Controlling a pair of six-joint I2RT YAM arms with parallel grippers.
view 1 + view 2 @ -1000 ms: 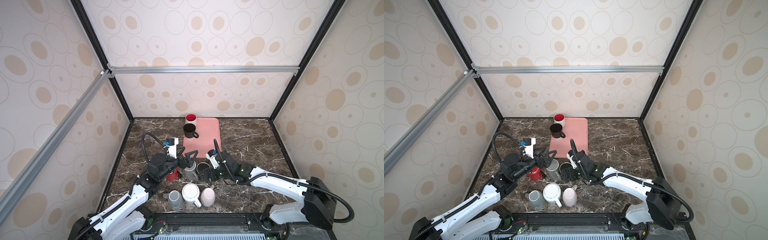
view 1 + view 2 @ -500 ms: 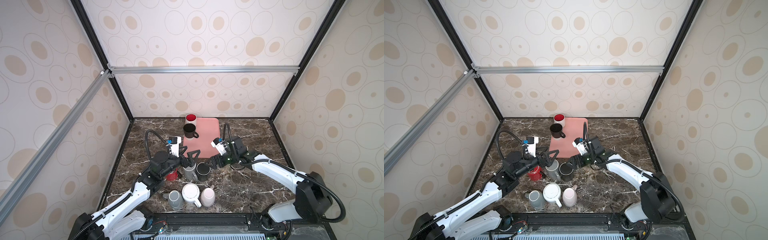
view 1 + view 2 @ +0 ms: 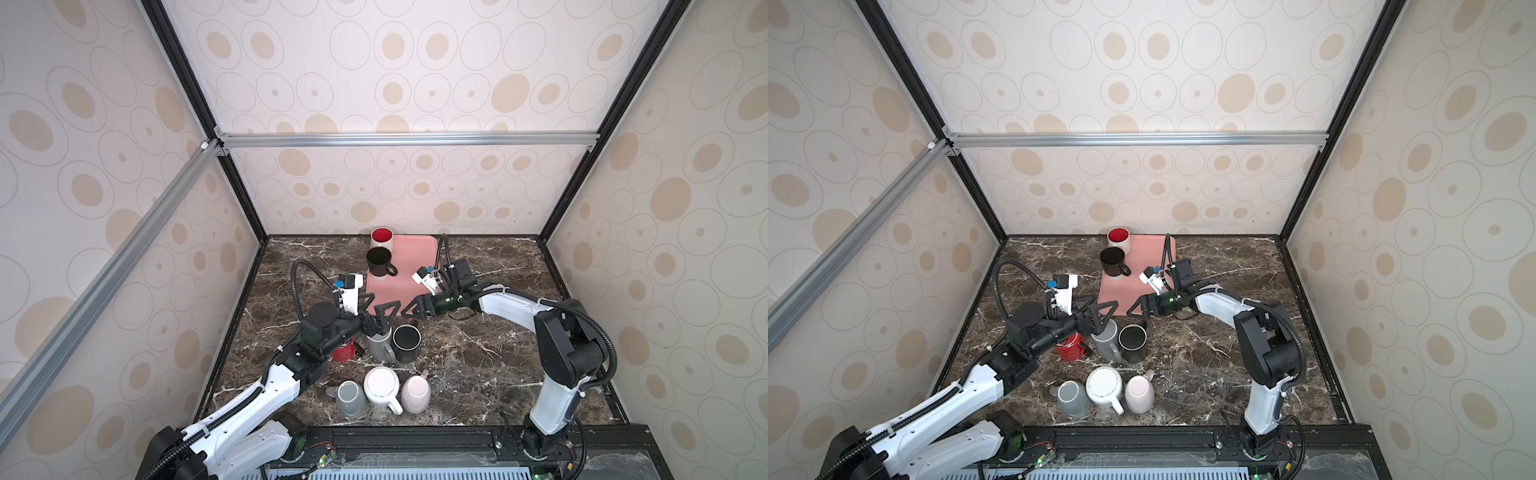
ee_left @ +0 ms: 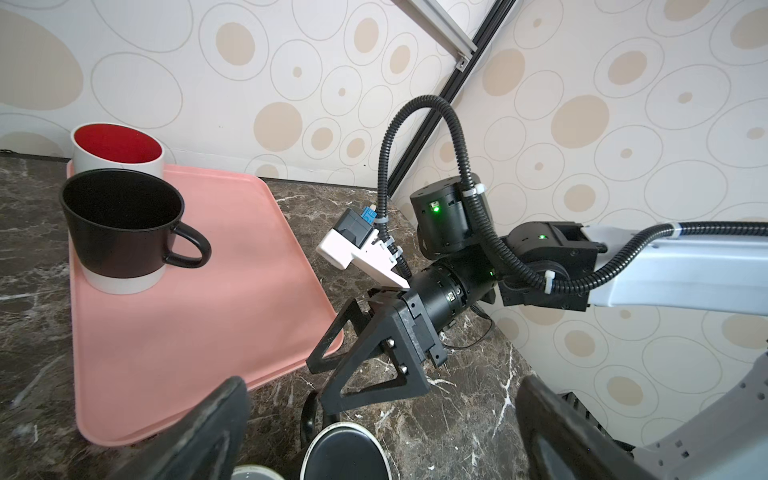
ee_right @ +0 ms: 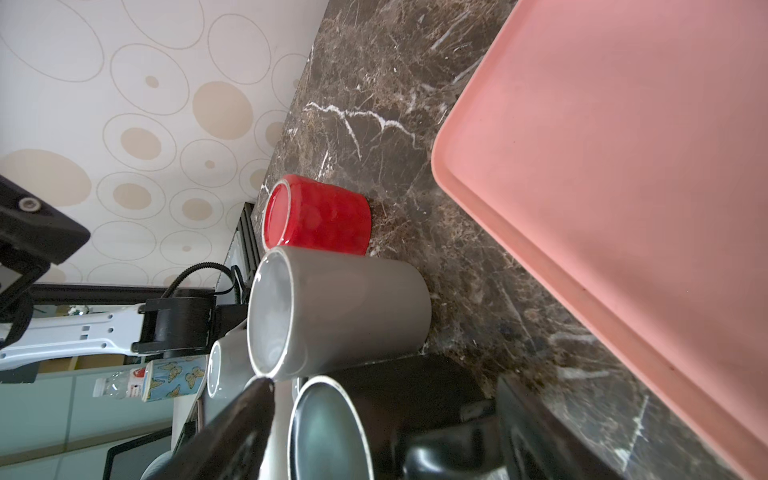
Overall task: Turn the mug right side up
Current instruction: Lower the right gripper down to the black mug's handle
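1. Holding nothing: left tool [image 3: 376, 305] wide apart above the grey mug [image 3: 380, 349].
2. Right tool [image 3: 412, 312] apart, empty, at the pink tray's [image 3: 399, 291] near edge.
3. Black mug [image 3: 406, 340] mouth-up on the bench [image 3: 478, 353], beside the grey.
4. Moved away from that mug since a second ago.

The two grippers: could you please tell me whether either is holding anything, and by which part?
Nothing is held. The left gripper hangs open over the grey mug, and the right gripper is open and empty.
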